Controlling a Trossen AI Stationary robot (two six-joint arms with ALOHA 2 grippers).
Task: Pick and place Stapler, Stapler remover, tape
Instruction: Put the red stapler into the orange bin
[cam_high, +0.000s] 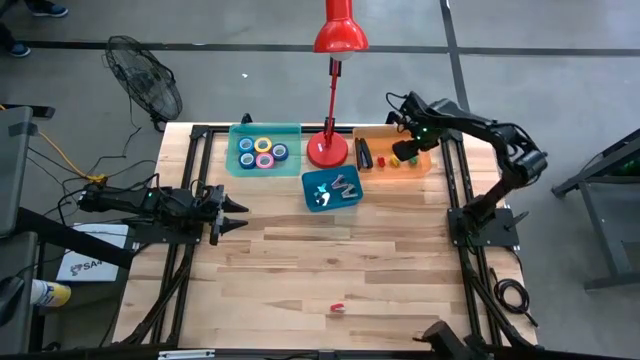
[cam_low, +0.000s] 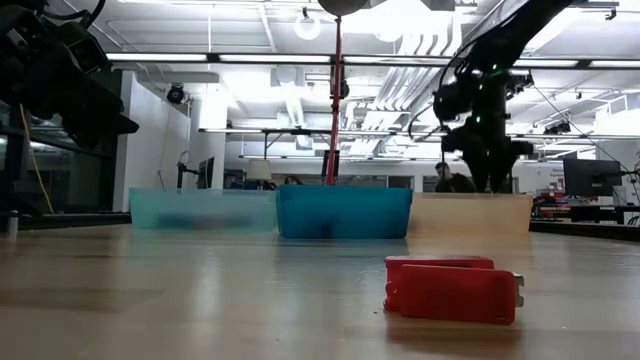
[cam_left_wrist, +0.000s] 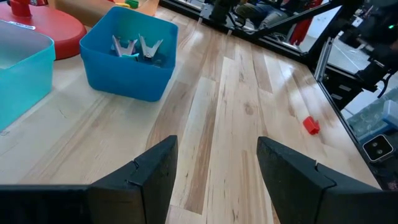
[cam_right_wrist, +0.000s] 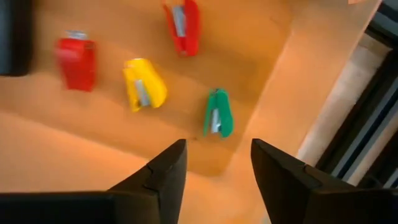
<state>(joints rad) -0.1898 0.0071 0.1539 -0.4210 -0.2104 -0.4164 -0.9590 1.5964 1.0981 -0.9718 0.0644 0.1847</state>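
My right hand (cam_high: 400, 122) hangs over the orange tray (cam_high: 432, 166) at the far right of the surface (cam_high: 330, 265), fingers apart and holding nothing. In the right wrist view the tray floor lies just past them with four small staplers on it: a green one (cam_right_wrist: 218, 114) nearest the fingers, a yellow one (cam_right_wrist: 144, 84) beside it, a red one (cam_right_wrist: 185, 25) farther off and another red one (cam_right_wrist: 77, 61) to the side. None touches the hand.

My left hand (cam_high: 238, 214) waits at the left edge of the surface, fingers apart and empty, well away from all the trays.

The tape (cam_high: 263, 152) rolls sit together in the teal tray (cam_high: 290, 130) at the far left of the row. The blue bin (cam_high: 312, 204) in the middle, just in front of the lamp (cam_high: 328, 148) base, holds the staple removers (cam_left_wrist: 135, 46).

One more red stapler (cam_high: 338, 308) lies alone on the bare wood near the front edge, well apart from both hands; the low view shows it lying flat (cam_low: 452, 289).
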